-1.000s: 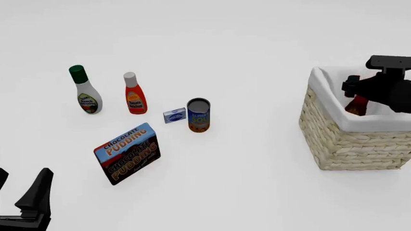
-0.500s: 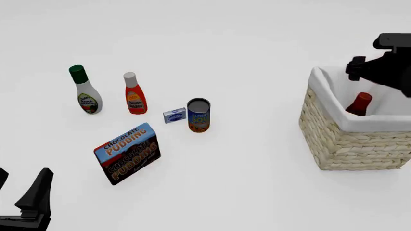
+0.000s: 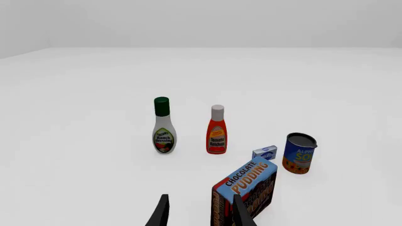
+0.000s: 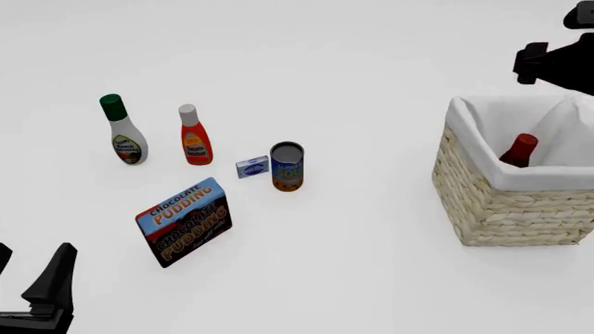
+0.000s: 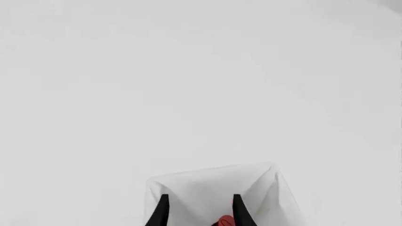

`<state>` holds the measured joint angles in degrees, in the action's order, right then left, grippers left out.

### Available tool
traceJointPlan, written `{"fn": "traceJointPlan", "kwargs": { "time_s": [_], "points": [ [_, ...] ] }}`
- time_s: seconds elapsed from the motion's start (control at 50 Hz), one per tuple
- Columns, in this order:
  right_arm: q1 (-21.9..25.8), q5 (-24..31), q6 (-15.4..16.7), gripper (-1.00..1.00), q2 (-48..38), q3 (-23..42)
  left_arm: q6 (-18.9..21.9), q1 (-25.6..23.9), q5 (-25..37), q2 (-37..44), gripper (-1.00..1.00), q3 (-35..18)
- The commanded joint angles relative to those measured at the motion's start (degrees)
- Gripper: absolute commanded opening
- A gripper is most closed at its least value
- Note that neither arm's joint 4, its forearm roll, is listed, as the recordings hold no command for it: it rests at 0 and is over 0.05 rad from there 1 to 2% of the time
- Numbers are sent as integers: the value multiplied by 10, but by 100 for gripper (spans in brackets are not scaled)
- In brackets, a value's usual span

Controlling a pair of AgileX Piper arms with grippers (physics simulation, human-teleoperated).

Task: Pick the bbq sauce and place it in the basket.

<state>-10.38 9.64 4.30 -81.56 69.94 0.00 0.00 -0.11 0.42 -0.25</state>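
Inside the basket [image 4: 506, 209], at the right side of the table [image 4: 371, 56], the bbq sauce [image 4: 518, 150] leans at a tilt against the white cloth lining, with only its red cap and dark upper body showing above the rim in the front view. The right wrist view shows the same red cap [image 5: 224, 221] at the frame edge, between the two dark fingertips and below them. The right gripper [image 5: 198, 212] is above the basket and holds nothing; its fingers are spread with a clear gap between them. In the front view only the dark body of the right arm [image 4: 557, 62] is visible, above the basket's far rim and clear of the bottle.

The left gripper [image 3: 198, 214] sits low at the near left of the table, jaws parted and empty; its fingers [image 4: 55, 282] appear at the lower left corner of the front view.

Remaining items stand in a group on the left half of the table:
- white bottle with a green cap [image 4: 122, 130], upright;
- orange bottle with a white cap [image 4: 194, 136], upright, just beside it;
- small blue-and-white box [image 4: 252, 167], near the can;
- soup can [image 4: 286, 166], upright;
- chocolate pudding box [image 4: 183, 221], standing on edge, nearest the left gripper.
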Motion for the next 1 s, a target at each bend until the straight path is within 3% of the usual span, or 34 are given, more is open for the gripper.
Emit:
{"fn": "traceJointPlan", "kwargs": {
  "time_s": [0.02, 1.0],
  "points": [
    [7, 12, -2, 100, 32, 5, 0, 0, 0, 0, 100, 0],
    [22, 75, -18, 100, 258, -49, 0, 0, 0, 0, 100, 0]
  ]
}}
